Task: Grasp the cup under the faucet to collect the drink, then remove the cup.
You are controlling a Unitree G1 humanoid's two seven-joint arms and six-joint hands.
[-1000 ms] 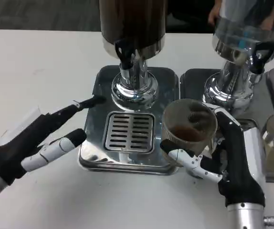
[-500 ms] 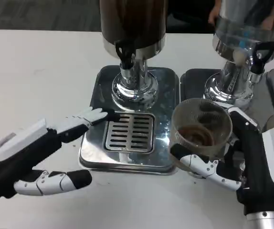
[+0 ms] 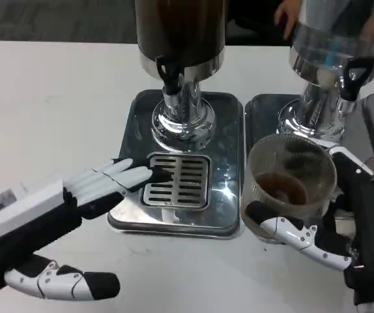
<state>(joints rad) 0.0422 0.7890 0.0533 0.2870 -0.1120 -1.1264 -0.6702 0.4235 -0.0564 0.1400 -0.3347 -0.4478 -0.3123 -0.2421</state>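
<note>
Right robot hand (image 3: pixel 330 228) grips the cup (image 3: pixel 291 179), drink inside, right of the drip tray (image 3: pixel 177 176), off the surface. Left robot hand (image 3: pixel 63 215) spread, empty, fingertips at the grate. Risk: tilt or loose grip spills the drink.

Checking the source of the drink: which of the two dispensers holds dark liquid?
The left dispenser, above the slotted drip grate, holds dark brown liquid. The right dispenser is clear inside.
</note>
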